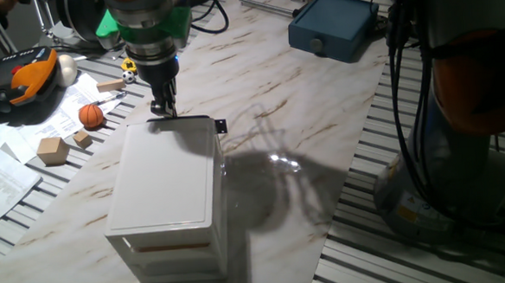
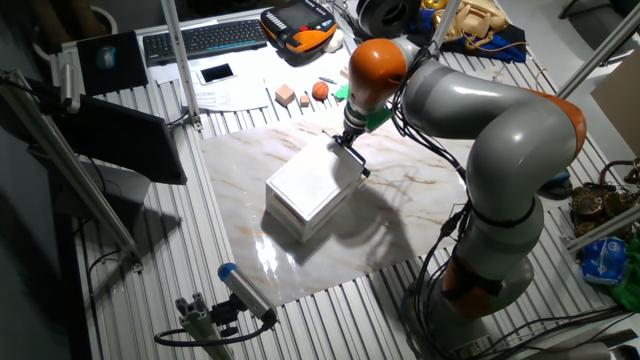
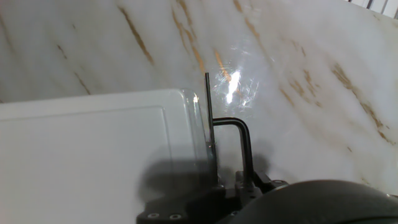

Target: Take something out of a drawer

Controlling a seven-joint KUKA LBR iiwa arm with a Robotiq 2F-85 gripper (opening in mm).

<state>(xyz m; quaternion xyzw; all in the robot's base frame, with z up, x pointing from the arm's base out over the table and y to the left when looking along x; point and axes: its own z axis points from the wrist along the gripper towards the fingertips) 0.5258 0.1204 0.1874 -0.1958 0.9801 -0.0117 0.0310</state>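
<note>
Overhead lighting, moderately bright, soft. Specular glare on the marble tabletop (image 3: 236, 84) just ahead of the gripper (image 1: 163, 106), another glint past the cabinet (image 1: 169, 176). Arm throws a diffuse shadow across the cabinet top and the tabletop beside it. Hand view: gripper body at the bottom edge is dark and out of focus; fixed views slightly soft, no obvious edge distortion

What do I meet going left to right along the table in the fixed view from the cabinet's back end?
Larger wooden cube → orange ball → gripper at the far edge of the white cabinet → small black handle → blue box.
</note>
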